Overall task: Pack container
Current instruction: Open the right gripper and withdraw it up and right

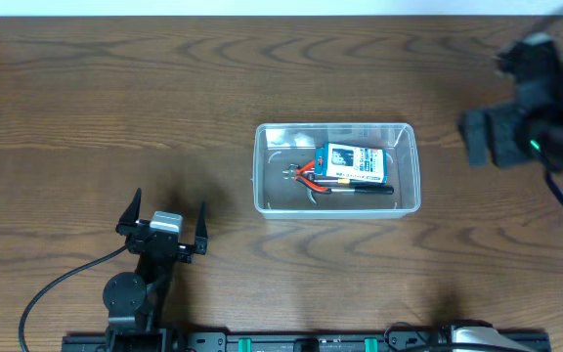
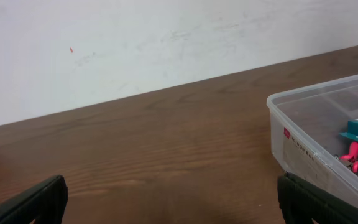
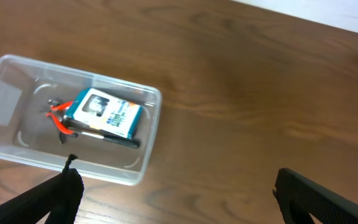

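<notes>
The clear plastic container stands mid-table. Inside it lie a small blue-and-white box and red-handled pliers with a black-handled tool beside them. In the right wrist view the container sits at the left, with the box resting over the pliers. My left gripper rests open near the table's front left, empty, the container's corner to its right. My right gripper hangs open and empty, raised over bare wood to the right of the container.
The right arm is blurred at the table's far right edge. A black cable runs from the left gripper's wrist. A white wall stands behind the table's far edge.
</notes>
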{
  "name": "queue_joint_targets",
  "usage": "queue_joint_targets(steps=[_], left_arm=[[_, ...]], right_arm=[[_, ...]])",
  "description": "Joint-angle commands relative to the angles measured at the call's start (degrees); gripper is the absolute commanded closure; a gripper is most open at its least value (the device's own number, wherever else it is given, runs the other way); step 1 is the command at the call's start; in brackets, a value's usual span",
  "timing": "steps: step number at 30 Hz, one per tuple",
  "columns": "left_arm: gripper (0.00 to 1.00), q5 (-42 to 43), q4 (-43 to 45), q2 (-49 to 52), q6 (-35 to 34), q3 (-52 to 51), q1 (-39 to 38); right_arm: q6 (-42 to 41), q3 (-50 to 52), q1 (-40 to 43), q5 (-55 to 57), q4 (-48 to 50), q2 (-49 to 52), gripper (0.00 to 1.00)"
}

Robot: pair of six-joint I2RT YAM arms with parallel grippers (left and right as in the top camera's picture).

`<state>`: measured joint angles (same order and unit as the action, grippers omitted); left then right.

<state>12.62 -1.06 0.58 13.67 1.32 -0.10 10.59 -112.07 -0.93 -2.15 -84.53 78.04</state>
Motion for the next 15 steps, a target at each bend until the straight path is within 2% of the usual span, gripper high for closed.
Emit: queue_joint_targets(steps=[1, 7, 15], left_arm=[[0.02, 0.2, -1.9, -0.3, -0.3, -1.1, 0.2], [0.02, 0.2, -1.9, -0.3, -0.3, -1.1, 0.2], [0.02, 0.2, -1.9, -0.3, -0.3, -1.1, 0.2]], right_arm=[[-2.4, -0.7, 3.7, 0.7, -2.0, -5.9, 0.01], [-3.6, -0.5, 6.9, 0.3, -5.3, -13.1, 0.01], [-11.1, 5.4, 6.9, 2.0, -4.5, -27.7, 0.01]])
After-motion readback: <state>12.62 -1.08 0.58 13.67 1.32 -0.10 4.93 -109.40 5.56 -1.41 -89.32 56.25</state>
